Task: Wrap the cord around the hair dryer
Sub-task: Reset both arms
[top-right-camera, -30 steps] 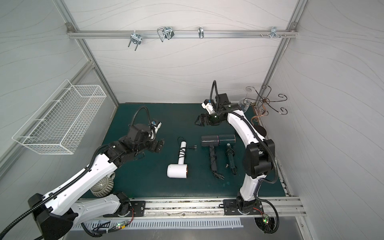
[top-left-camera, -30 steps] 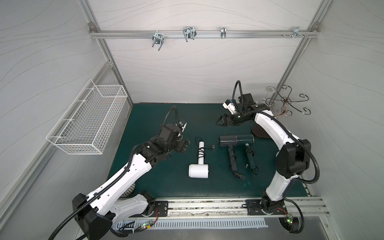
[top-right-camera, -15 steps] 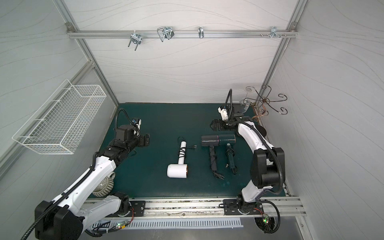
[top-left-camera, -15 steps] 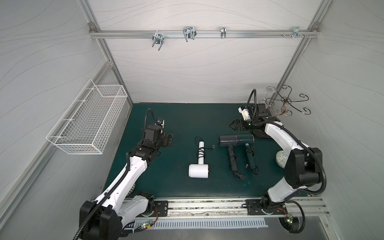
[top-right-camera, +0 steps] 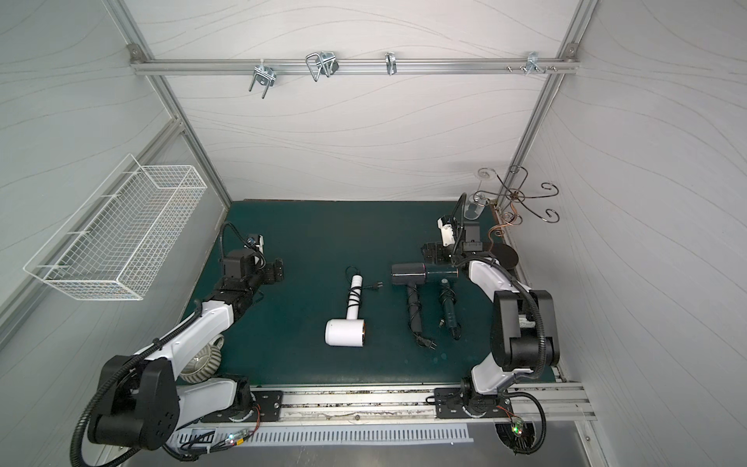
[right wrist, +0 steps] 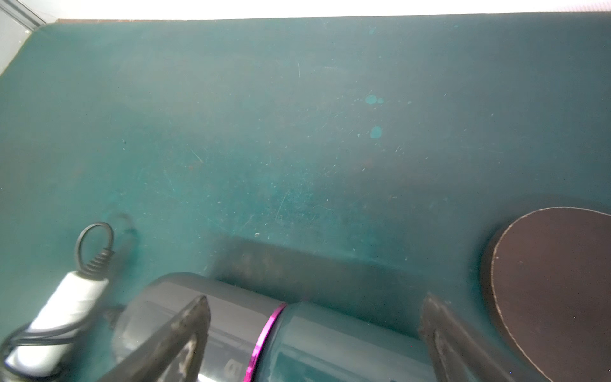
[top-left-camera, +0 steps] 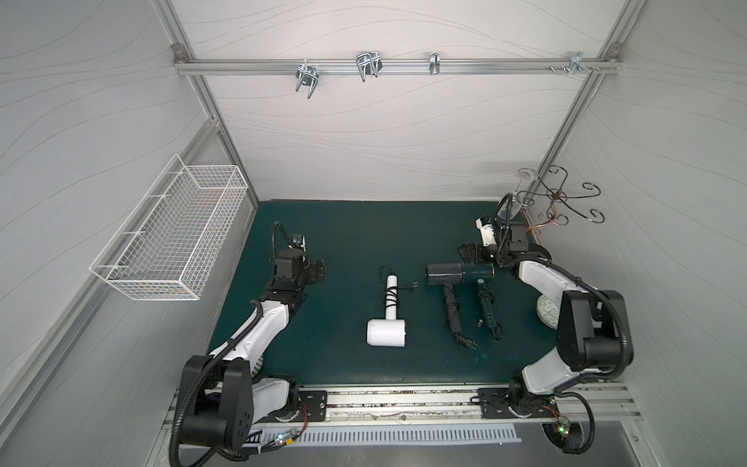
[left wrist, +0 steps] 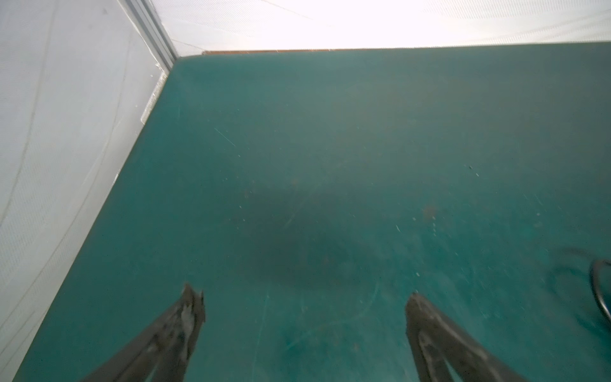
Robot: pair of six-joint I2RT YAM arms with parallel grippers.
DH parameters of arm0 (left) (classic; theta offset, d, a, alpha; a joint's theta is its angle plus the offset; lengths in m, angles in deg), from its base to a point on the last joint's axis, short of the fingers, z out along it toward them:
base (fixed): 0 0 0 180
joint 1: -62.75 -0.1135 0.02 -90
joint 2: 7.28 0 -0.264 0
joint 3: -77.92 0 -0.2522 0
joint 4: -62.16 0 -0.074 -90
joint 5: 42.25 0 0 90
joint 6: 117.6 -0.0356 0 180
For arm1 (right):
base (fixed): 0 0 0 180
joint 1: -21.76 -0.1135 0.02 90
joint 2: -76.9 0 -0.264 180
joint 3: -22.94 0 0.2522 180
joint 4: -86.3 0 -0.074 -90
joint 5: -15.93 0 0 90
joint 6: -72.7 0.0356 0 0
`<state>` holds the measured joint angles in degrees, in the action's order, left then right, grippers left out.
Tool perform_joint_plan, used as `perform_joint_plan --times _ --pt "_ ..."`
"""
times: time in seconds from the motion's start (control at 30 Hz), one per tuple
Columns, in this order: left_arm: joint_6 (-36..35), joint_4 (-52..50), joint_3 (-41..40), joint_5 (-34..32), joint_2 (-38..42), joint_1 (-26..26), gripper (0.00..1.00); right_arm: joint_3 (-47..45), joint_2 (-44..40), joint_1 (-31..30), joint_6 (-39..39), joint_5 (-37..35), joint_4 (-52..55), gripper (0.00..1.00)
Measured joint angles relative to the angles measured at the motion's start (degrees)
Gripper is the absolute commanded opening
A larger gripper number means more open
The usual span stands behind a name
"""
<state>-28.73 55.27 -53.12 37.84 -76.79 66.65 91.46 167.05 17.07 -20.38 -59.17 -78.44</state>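
A white hair dryer (top-left-camera: 386, 332) (top-right-camera: 344, 332) lies mid-mat, its black cord (top-left-camera: 390, 300) coiled round the handle. To its right a grey hair dryer (top-left-camera: 442, 271) (right wrist: 231, 317) and a teal one (top-left-camera: 477, 271) (right wrist: 330, 340) lie side by side, each with cord wound on its handle. My right gripper (top-left-camera: 465, 252) (right wrist: 315, 299) hovers open just behind their barrels, holding nothing. My left gripper (top-left-camera: 319, 271) (left wrist: 302, 296) stands open over bare mat, well left of the white dryer. A cord loop (left wrist: 598, 291) shows at the left wrist view's edge.
A white wire basket (top-left-camera: 169, 242) hangs on the left wall. A metal hook stand (top-left-camera: 558, 202) with a brown disc base (top-right-camera: 505, 254) (right wrist: 555, 291) stands at the back right corner. Round patterned objects lie beside each arm (top-left-camera: 545, 315) (top-right-camera: 202, 360).
Both arms have drawn away from the middle: the left arm to the left, the right arm to the right near the stand. Both grippers stayed open; the dryers have not moved.
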Motion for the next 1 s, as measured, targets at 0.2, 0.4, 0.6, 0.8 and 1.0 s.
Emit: perform_joint_plan --times 0.2,0.4,0.6,0.8,1.0 --pt "-0.5 9.5 -2.1 0.7 -3.5 -1.7 0.98 -5.4 0.0 0.0 -1.3 -0.5 -8.2 0.99" --pt "-0.6 16.7 -7.3 1.2 -4.7 -3.1 0.98 -7.6 0.0 0.0 -2.1 -1.3 -11.3 0.99" --pt "-0.6 21.5 -11.1 1.8 -5.6 -3.5 0.97 -11.4 -1.3 0.0 -2.3 -2.3 -14.6 0.99" --pt "0.2 27.5 -11.8 2.7 -9.3 -3.5 0.90 -15.9 -1.8 0.0 -2.3 -3.5 -21.6 0.99" --pt "1.0 33.7 -12.5 2.7 -14.3 -3.5 0.89 -22.4 -2.7 0.0 -2.6 -3.8 -33.2 0.99"
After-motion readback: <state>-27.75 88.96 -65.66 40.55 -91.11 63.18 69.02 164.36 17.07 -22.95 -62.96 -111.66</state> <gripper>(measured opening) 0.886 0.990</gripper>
